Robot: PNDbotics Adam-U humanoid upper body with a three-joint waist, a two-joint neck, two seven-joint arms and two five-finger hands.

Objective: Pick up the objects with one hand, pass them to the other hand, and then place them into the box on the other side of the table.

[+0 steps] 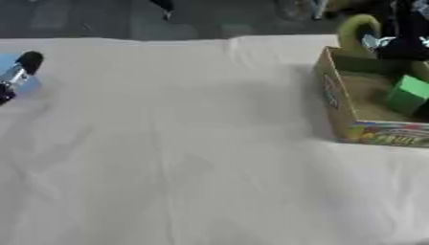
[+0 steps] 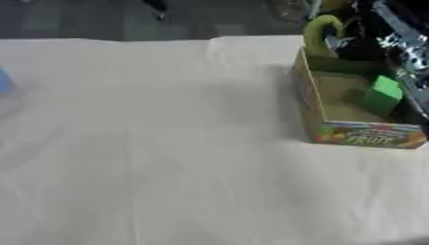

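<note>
Right eye view: right robot hand (image 2: 356,40) over box (image 2: 311,103) at table's (image 2: 167,143) right edge, fingers wrapped round yellow-green curved object (image 2: 317,29). Green block (image 2: 384,94) inside box. Left robot hand (image 1: 16,74) at left edge, fingers' state unclear.

The light was soft and even, both views were blurred, and the box (image 1: 339,103) cast a faint shadow leftward.
</note>
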